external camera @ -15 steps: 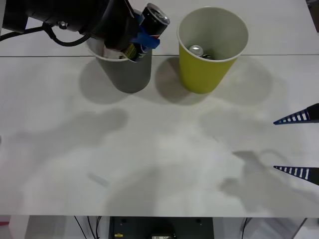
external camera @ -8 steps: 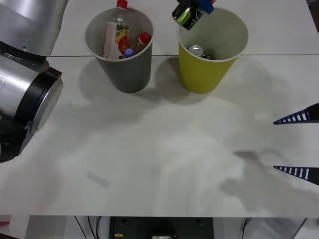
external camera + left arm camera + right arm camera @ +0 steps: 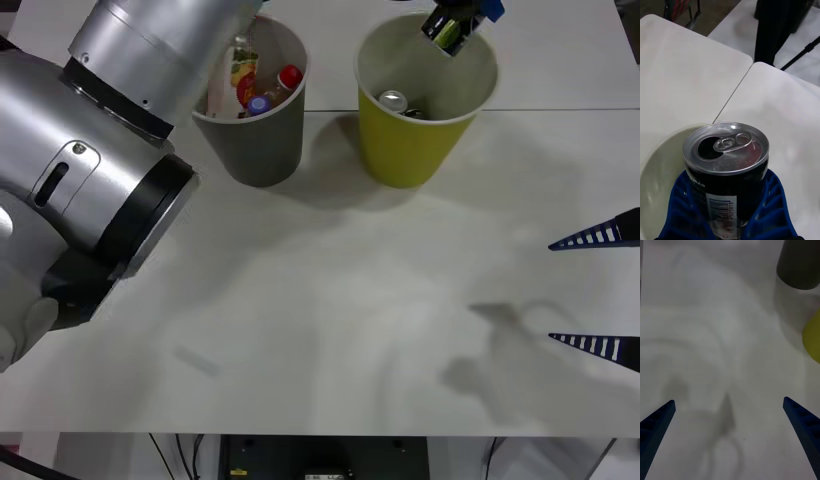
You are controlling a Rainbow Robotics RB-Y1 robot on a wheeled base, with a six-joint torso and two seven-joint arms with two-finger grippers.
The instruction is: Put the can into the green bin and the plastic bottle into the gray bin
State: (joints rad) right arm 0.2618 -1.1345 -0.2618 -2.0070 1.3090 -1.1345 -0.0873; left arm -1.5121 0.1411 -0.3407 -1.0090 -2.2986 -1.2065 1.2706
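- Left gripper (image 3: 462, 22): at the top edge of the front frame, right of centre, above the far rim of the green bin (image 3: 412, 150); its blue ribbed fingers (image 3: 767, 210) are closed around the can (image 3: 447, 28)
- Can, left wrist frame (image 3: 727, 165): fills the lower centre, dark sides clamped between the two blue fingers, silver top with pull tab facing the camera, a barcode label on the side; the pale inside of the green bin (image 3: 662, 168) curves in at the lower left, beneath the can
- Can, front frame: held tilted in the air over the green bin's opening, not touching the rim
- Green bin: stands upper centre-right in the front frame on the white table (image 3: 330, 330); a paler silver can (image 3: 394, 99) lies inside it against the near-left wall
- Gray bin (image 3: 262, 140): just left of the green bin, apart from it; it holds plastic bottles, one with a red cap (image 3: 290, 76); the left arm (image 3: 110, 170) covers its upper-left rim
- Right gripper (image 3: 600, 293): at the right edge of the front frame, well above the table, well apart from both bins; fingers (image 3: 658, 423) spread wide and holding nothing
- Right wrist frame: bare table between the fingers, gray bin (image 3: 799, 266) in the upper right corner, edge of the green bin (image 3: 813, 337) at the right margin
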